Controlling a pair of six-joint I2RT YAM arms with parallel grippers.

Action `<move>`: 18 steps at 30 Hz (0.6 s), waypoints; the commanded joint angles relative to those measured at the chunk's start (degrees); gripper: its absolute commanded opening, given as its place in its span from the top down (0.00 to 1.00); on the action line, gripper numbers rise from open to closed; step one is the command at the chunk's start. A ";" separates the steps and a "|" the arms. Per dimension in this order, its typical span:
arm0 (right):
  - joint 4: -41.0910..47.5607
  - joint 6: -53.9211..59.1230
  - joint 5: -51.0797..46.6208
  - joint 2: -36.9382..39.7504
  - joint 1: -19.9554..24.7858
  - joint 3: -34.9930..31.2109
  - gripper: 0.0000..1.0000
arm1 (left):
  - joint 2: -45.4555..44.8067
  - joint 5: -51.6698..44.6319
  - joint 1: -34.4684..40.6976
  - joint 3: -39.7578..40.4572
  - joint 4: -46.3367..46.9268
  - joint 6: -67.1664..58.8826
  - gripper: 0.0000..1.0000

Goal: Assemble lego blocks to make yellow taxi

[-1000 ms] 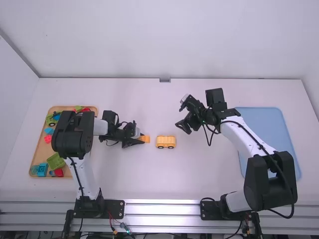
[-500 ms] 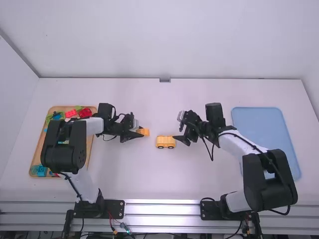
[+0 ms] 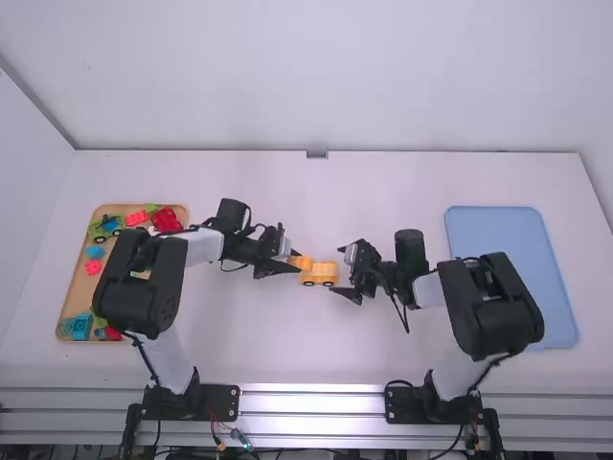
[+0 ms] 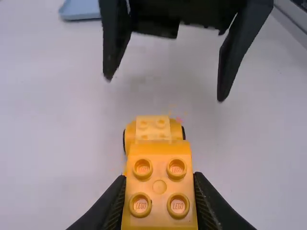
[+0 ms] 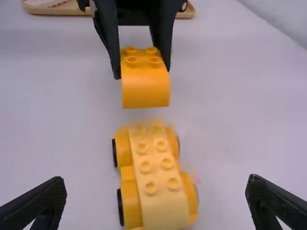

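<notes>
At the left, a wooden tray [image 3: 77,292] of coloured blocks [image 3: 166,220] sits on the counter [image 3: 230,345], and right of it the left pincer [image 3: 295,262] grips a yellow-orange block [image 5: 146,88], studs up, close by the left end of the wheeled yellow car base [image 3: 320,275] but apart from it. Just right of the base, the right pincer [image 3: 339,269] is spread wide, its fingers empty; farther right lies a blue tray [image 3: 512,264].
</notes>
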State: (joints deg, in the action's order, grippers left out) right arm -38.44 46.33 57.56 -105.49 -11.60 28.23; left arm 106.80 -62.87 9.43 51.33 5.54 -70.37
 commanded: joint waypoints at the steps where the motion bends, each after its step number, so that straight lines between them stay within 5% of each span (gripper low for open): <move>1: -0.15 2.69 5.68 -4.28 0.11 3.19 0.01 | -0.66 1.88 1.77 -0.11 -1.44 5.68 0.85; 10: -0.13 3.67 11.69 -15.65 -0.35 11.54 0.02 | -0.63 2.47 4.33 -1.90 -7.54 9.92 0.88; 18: -0.15 5.60 10.47 -19.52 -0.44 12.26 0.01 | -0.63 6.69 4.83 -6.38 -18.88 21.42 0.85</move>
State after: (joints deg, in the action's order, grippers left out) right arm -38.61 50.63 66.98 -123.24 -11.84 40.01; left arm 106.80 -56.99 13.74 46.46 -12.05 -53.91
